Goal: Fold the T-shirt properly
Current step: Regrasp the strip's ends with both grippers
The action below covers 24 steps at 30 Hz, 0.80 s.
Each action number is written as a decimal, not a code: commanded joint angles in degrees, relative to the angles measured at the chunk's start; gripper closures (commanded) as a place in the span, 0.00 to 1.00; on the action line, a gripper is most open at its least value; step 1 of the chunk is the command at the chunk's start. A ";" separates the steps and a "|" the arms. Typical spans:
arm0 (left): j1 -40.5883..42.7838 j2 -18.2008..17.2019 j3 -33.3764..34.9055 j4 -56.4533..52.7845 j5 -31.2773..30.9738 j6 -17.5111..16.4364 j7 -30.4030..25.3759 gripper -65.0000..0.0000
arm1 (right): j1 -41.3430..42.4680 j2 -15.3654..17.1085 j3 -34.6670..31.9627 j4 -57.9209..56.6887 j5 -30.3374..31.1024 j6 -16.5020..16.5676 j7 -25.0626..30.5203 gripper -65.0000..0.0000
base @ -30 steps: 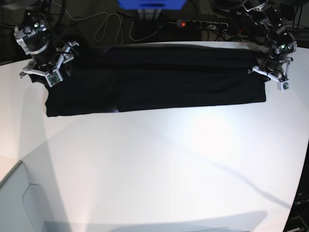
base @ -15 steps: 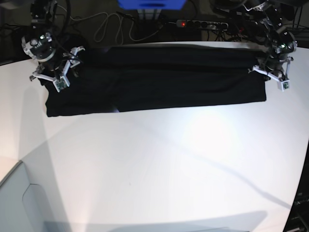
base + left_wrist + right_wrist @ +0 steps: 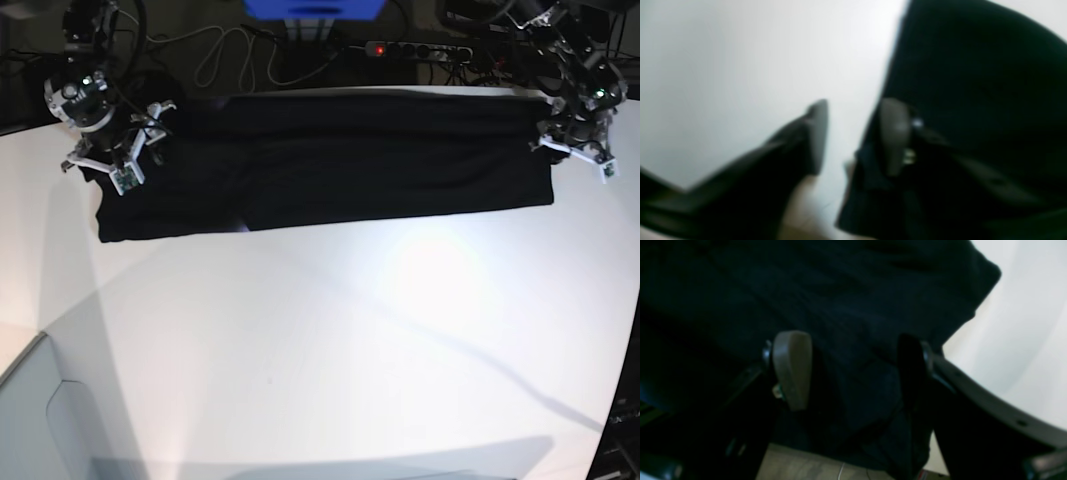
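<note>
Folded lengthwise into a long band, T-shirt (image 3: 330,165) on the surface (image 3: 330,340) (crosswise folds remaining); left claw (image 3: 853,136) and right claw (image 3: 853,370) agape, holding nothing

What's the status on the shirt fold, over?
Left gripper open, right gripper open over cloth. T-shirt flat, long folded band. Nothing blocking.

T-shirt (image 3: 330,165) across table's (image 3: 330,350) far side | power strip (image 3: 418,49) behind | arms seemingly at either end
</note>
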State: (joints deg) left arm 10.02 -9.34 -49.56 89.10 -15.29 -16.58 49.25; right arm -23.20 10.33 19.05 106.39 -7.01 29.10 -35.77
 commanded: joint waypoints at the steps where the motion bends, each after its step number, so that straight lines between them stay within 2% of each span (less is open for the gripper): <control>1: -0.48 -0.90 -1.38 0.97 -2.51 0.18 0.02 0.48 | 0.30 0.62 0.25 0.82 0.54 0.66 0.82 0.40; 6: -0.13 -2.66 -2.88 1.49 -10.78 0.18 1.43 0.46 | 0.65 0.35 0.07 0.82 0.54 0.66 0.56 0.40; 13: 3.91 -2.39 -2.97 9.14 -18.51 0.27 1.43 0.45 | 0.74 0.44 -2.56 0.82 0.46 0.66 0.56 0.40; 18: 5.32 -1.95 -2.53 9.05 -19.92 0.27 1.43 0.45 | 1.79 0.35 -2.56 0.73 0.46 0.66 0.30 0.40; 24: 5.23 -0.72 -2.44 2.72 -19.92 0.27 1.43 0.45 | 1.97 0.62 -2.56 0.73 0.46 0.66 0.30 0.40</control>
State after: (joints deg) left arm 15.40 -9.04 -51.70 90.87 -34.48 -16.14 51.57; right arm -21.47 10.31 16.21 106.28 -7.03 29.10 -36.58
